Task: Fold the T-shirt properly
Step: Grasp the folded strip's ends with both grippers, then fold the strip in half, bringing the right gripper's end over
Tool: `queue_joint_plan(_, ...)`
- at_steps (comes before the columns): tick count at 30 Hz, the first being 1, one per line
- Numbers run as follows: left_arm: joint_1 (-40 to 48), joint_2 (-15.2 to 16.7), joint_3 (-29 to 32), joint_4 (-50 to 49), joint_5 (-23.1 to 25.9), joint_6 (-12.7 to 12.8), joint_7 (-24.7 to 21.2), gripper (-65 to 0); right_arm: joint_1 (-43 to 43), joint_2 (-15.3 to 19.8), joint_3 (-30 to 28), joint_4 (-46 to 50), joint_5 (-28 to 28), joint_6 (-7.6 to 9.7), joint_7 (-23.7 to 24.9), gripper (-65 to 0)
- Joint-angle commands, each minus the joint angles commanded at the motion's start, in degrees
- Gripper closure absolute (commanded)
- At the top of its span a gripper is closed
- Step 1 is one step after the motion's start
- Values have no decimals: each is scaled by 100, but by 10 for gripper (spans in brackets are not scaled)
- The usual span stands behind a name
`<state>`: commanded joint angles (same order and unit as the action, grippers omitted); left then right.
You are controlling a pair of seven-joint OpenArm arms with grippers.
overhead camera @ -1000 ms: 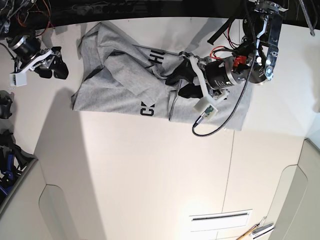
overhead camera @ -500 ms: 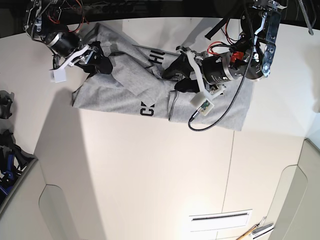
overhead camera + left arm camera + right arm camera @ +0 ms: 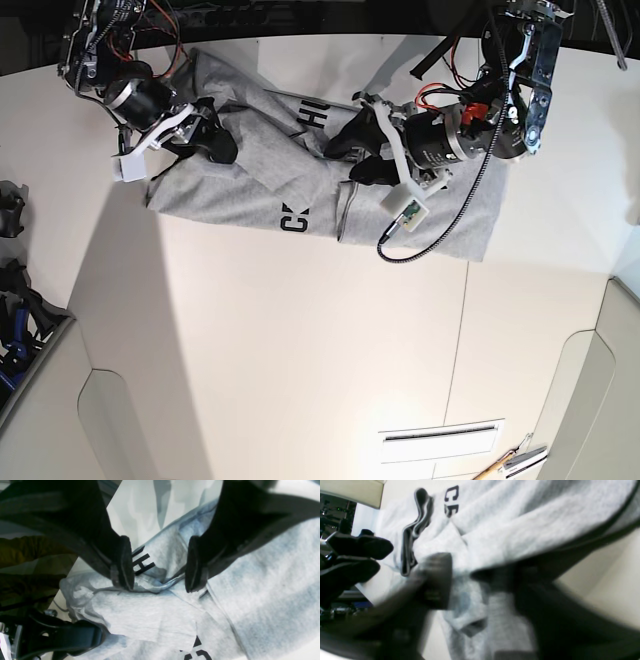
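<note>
The heather-grey T-shirt lies crumpled and partly folded over at the far side of the white table, with black lettering showing. My left gripper is open just above a raised fold at the shirt's middle; in the left wrist view its pads straddle grey cloth and hold nothing. My right gripper is over the shirt's left part. The blurred right wrist view shows it open, with rumpled cloth between the fingers.
A black cable from the left wrist loops over the shirt's right part. Dark gear stands at the table's left edge. A vent slot and a pencil-like tool lie at the front right.
My right arm swung in from the left table edge onto the shirt's left part, then shifted slightly down and right. My left gripper moved a little left over the middle fold.
</note>
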<state>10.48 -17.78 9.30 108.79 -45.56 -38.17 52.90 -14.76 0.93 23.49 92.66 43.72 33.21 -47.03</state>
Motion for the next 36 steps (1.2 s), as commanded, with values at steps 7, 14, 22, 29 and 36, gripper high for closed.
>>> queue_joint_plan(7,-33,-2,-37,0,144,0,4,-357,33,17,0,0,-282,26,98,0)
queue_joint_plan(14,-15,-7,-984,162,61,-63,101,-354,254,695,9,2,-391,24,90,0)
queue_joint_plan(22,179,-17,-1963,144,101,-63,520,-354,267,1722,367,2,-385,22,31,0)
queue_joint_plan(29,557,15,-1969,-863,310,-63,-175,-354,284,2341,881,570,-214,24,-83,0)
queue_joint_plan(36,557,658,-1576,-1401,214,-63,-190,-354,911,1971,660,1829,162,4,-828,0)
